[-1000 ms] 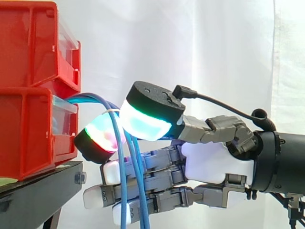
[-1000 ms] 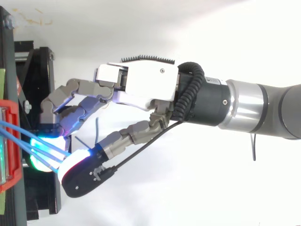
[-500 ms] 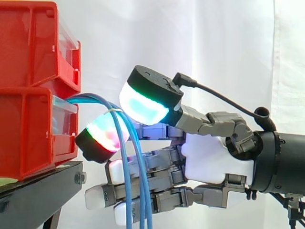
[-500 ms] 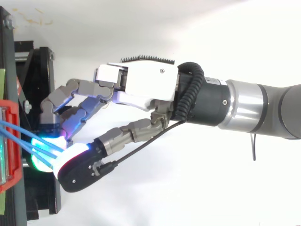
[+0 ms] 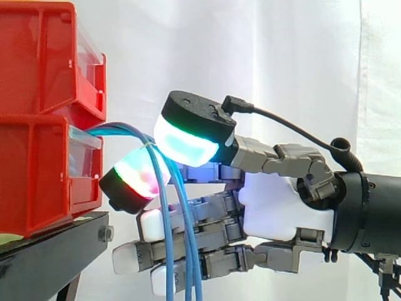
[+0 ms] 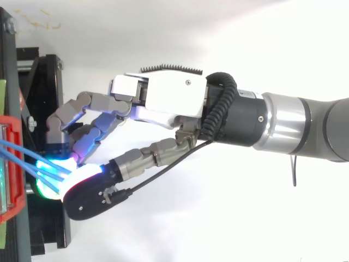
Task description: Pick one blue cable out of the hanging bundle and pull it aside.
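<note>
blue cables (image 5: 119, 129) come out of the front of the lower of two stacked red bins (image 5: 37, 81), arch over and hang straight down past the edge of the black stand (image 5: 50, 257). a thin pale tie (image 5: 148, 145) wraps them near the top of the arch. the hand (image 5: 285, 210) reaches in level from the right, in front of the white curtain (image 5: 263, 63). its fingers (image 5: 135, 179) are curled, and the thumb (image 5: 188, 141), glowing cyan and green, is folded toward a fingertip glowing green and red. the cables run down through the narrow gap between these two pads, pinched there. how many strands are caught cannot be told. from above, the cables (image 6: 24, 151) end between the same two pads. the lower fingers lie just behind the hanging strands.
</note>
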You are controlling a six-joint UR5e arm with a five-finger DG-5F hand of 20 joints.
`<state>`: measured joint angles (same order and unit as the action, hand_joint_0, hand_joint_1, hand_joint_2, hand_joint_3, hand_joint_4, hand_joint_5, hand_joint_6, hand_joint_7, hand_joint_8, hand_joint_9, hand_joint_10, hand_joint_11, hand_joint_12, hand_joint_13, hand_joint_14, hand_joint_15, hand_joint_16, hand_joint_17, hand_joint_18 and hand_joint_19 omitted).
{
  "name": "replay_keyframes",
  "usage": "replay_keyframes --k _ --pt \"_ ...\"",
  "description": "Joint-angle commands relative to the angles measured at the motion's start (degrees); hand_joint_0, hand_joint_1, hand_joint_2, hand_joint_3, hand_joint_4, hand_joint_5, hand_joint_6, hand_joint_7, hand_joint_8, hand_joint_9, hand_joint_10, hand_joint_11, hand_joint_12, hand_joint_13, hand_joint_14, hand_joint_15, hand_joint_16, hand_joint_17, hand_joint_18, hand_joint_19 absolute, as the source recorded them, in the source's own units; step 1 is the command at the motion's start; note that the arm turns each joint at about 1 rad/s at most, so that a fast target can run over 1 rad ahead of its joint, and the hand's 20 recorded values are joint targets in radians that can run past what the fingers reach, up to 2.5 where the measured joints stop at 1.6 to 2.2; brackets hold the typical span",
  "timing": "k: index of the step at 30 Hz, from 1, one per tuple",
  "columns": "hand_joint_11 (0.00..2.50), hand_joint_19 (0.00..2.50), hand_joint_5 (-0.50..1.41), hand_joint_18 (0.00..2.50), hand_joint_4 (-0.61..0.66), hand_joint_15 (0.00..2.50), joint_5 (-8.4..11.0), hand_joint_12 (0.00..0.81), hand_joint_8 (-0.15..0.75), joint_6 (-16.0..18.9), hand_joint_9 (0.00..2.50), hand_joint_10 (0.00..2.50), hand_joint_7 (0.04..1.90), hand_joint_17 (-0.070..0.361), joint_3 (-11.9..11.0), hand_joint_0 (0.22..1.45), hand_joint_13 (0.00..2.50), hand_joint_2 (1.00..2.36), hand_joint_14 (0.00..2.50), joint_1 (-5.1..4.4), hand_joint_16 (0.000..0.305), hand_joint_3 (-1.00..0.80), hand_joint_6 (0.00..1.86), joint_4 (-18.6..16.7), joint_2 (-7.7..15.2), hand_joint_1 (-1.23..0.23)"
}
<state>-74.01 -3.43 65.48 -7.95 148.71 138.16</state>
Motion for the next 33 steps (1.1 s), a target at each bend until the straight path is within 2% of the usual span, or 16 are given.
replay_keyframes --k 1,4,8,14,18,22,24,31,33 --pt "0.51 0.56 -0.14 0.67 -0.1 0.4 0.0 0.384 0.285 0.0 1.01 0.01 0.94 0.121 0.0 0.55 0.72 1.01 0.01 -0.04 0.054 -0.15 0.89 0.0 0.0 -0.65" --pt "0.4 0.54 -0.14 0.69 -0.11 0.34 0.0 0.379 0.247 0.09 1.01 0.01 0.92 0.125 0.0 0.55 0.71 1.01 0.01 0.04 0.055 -0.13 0.88 0.26 0.0 -0.63" --pt "0.07 0.47 -0.12 0.71 -0.11 0.15 0.0 0.319 0.242 0.09 1.02 0.0 0.95 0.122 0.0 0.55 0.68 1.01 0.01 -0.04 0.054 -0.11 0.86 0.26 0.0 -0.63" --pt "0.0 0.44 -0.1 0.75 -0.06 0.12 -0.09 0.299 0.292 0.18 1.08 0.0 1.05 0.126 0.0 0.55 0.7 1.01 0.0 0.04 0.056 -0.08 0.84 0.35 0.0 -0.65" --pt "0.0 0.44 -0.11 0.76 -0.01 0.13 -0.17 0.307 0.326 0.97 1.08 0.0 1.1 0.128 0.0 0.55 0.7 1.01 0.0 0.04 0.057 -0.08 0.85 0.44 0.0 -0.6" --pt "0.05 0.45 -0.12 0.75 0.01 0.14 -0.79 0.318 0.344 2.11 1.06 0.0 1.05 0.129 0.0 0.55 0.69 1.01 0.0 0.04 0.057 -0.08 0.88 0.97 0.0 -0.58" --pt "0.14 0.46 -0.12 0.74 0.03 0.18 -0.79 0.335 0.355 2.55 1.07 0.0 1.01 0.127 -0.09 0.55 0.71 1.01 0.01 -0.04 0.056 -0.07 0.89 1.05 0.0 -0.62" --pt "0.65 0.49 -0.14 0.73 0.05 0.35 -0.79 0.363 0.344 2.64 1.22 0.02 0.98 0.116 -0.71 0.56 0.78 1.02 0.01 -0.22 0.052 -0.09 0.91 1.93 -0.26 -0.65" --pt "0.71 0.51 -0.14 0.72 0.05 0.38 -0.79 0.361 0.338 2.72 1.23 0.02 0.97 0.114 -0.71 0.56 0.78 1.02 0.02 -0.13 0.05 -0.09 0.91 2.46 -0.61 -0.65"
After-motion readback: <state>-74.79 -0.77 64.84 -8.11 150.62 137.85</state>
